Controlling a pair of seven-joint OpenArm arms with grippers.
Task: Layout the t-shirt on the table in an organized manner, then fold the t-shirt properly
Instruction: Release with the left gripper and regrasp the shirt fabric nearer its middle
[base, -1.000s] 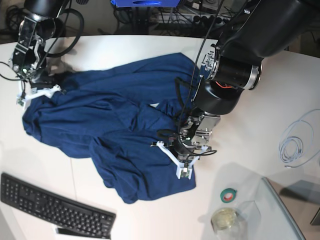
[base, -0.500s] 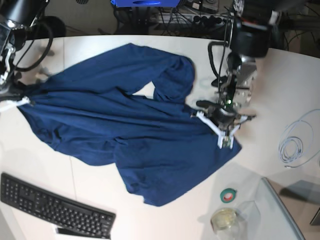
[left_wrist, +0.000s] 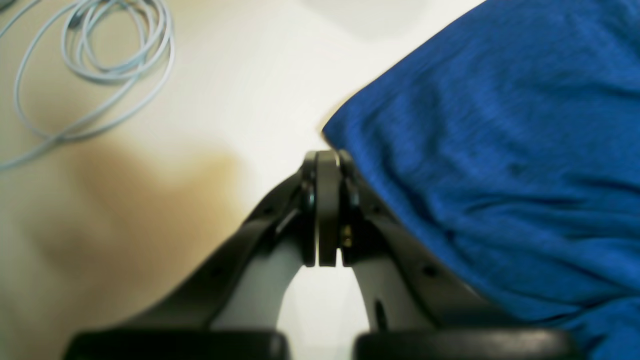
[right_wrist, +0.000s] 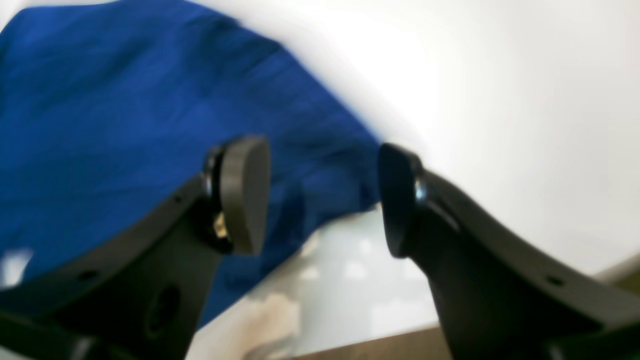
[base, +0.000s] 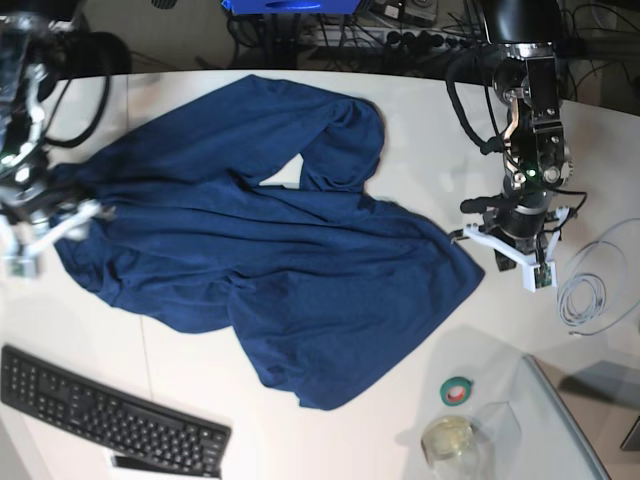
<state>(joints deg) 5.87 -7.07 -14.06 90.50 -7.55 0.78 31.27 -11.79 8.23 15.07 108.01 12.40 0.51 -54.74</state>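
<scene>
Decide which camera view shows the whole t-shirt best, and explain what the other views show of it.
The base view: the t-shirt lies spread and rumpled across the table, with most of its outline visible. The left wrist view shows only one edge, and the right wrist view a blurred corner.

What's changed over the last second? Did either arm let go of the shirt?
The arms pulled apart and spread the t-shirt wider across the table. The left gripper moved outward toward the cable coil and now sits shut beside the shirt's edge, no longer holding it. The right gripper has opened at the opposite end. Keyboard, tape roll and cable coil stayed put.
</scene>
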